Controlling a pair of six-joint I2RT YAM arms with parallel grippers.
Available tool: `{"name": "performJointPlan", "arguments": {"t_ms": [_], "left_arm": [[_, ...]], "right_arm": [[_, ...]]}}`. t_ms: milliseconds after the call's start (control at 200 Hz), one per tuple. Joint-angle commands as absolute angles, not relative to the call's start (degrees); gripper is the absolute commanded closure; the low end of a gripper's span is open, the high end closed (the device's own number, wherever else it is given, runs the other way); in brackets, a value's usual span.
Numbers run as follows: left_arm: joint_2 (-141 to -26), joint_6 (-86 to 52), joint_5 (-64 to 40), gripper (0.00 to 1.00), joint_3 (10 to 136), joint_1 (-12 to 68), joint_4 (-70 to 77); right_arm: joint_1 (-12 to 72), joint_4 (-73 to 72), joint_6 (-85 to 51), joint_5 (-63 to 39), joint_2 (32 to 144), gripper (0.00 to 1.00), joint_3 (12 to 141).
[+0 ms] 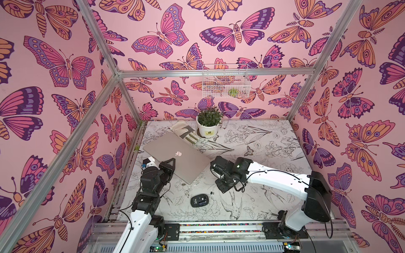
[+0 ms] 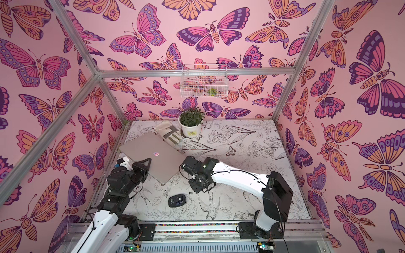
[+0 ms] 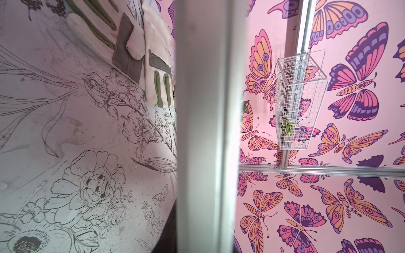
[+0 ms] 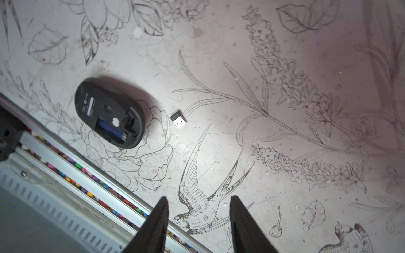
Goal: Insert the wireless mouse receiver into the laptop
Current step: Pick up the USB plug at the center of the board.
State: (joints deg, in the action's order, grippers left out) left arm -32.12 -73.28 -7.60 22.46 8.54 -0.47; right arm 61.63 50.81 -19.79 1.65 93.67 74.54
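Over the table (image 4: 285, 72), right pincer (image 4: 198, 198) half open, empty, left pincer (image 1: 169, 162) clamped on laptop (image 1: 166, 150) edge.

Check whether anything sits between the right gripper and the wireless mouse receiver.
Nothing visible does. The right gripper has its jaws open over bare table, and the wireless mouse receiver lies alone ahead of them. The mouse sits to its side, apart, off the path.

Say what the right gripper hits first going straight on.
The right gripper likely meets the bare table first, short of the wireless mouse receiver, which lies slightly off its line. Depth unclear.
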Motion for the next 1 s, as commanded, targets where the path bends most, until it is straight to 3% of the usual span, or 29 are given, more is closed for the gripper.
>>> {"name": "performJointPlan", "arguments": {"t_ms": [0, 305, 996], "left_arm": [[-27.17, -71.57, -5.18, 1.00, 23.41, 8.15, 5.65], [-21.87, -69.78, -3.34, 1.00, 23.58, 7.88, -0.17], [-20.77, -67.29, -0.28, 1.00, 24.60, 6.77, -3.16]], "right_arm": [[62.14, 45.49, -9.65, -0.28, 94.01, 0.53, 71.82], [62.23, 42.84, -1.70, -5.07, 105.05, 0.57, 76.13], [61.58, 34.27, 0.36, -4.74, 109.25, 0.53, 70.73]]}}
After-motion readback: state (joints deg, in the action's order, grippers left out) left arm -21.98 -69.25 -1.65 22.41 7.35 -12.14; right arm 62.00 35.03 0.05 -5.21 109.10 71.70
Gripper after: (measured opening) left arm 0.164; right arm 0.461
